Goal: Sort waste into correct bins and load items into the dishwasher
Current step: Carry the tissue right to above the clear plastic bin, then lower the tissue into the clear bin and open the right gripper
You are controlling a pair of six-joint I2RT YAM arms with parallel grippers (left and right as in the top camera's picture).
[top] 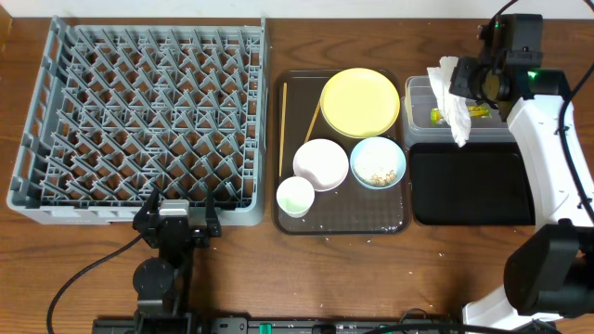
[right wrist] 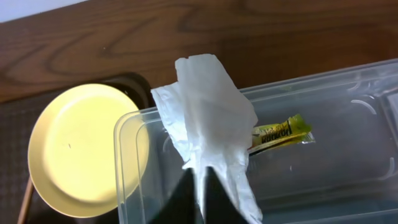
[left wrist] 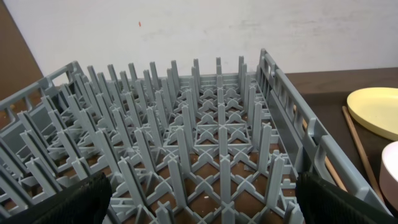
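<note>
The right claw [right wrist: 200, 180] is clenched on the crumpled white napkin [right wrist: 208, 118], holding it over the clear tub [right wrist: 348, 168], where a yellow-green packet [right wrist: 283, 132] lies. Rice-like crumbs [top: 379, 174] sit in the light blue bowl [top: 358, 151]. The left claw [left wrist: 205, 202] is released, facing the grey dish rack [left wrist: 205, 124].

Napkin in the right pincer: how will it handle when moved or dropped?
Likely floppy: the napkin hangs in crumpled folds from the right pincer. Probably very light, so it may drift or drape over the clear tub rim on release.
</note>
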